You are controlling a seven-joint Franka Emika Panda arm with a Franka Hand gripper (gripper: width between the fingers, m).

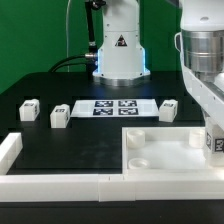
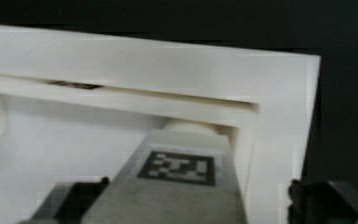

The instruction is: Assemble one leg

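Observation:
The leg, a small white block with a black-and-white marker, stands upright in a corner of the large white square panel. My gripper is straddling it. One dark finger is close beside the leg. The other finger stands off it, with a pale strip between. The jaws look open around the leg. In the exterior view my gripper is at the right, over the leg at the panel's near right corner. Three more legs lie loose on the black table.
The marker board lies flat in the middle before the robot base. Long white bars run along the front edge, and another bar lies at the exterior view's left.

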